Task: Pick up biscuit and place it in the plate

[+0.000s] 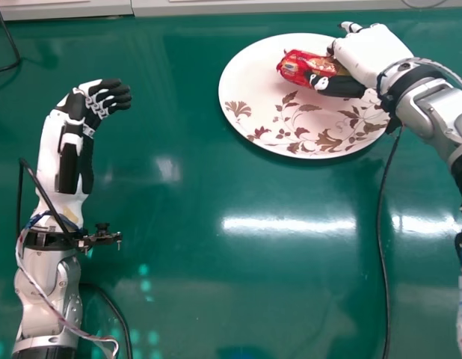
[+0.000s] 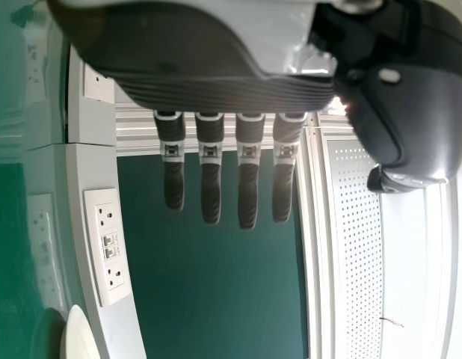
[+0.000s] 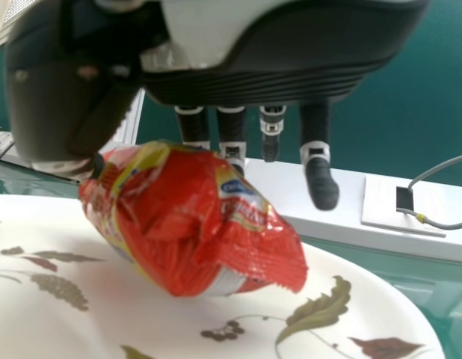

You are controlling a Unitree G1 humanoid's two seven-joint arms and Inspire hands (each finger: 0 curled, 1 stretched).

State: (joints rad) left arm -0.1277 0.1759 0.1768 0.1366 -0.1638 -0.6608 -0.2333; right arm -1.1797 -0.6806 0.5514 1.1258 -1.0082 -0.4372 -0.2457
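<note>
Biscuit packet (image 1: 297,69), gripped by the right hand (image 1: 369,54) over the plate (image 1: 250,82), lies sideways, one end pointing left past the thumb, the other hidden at the palm.

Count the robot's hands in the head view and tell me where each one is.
2. The left hand is above the green table, to the left of the plate; the right hand is at the plate's far right part, holding the red biscuit packet.
</note>
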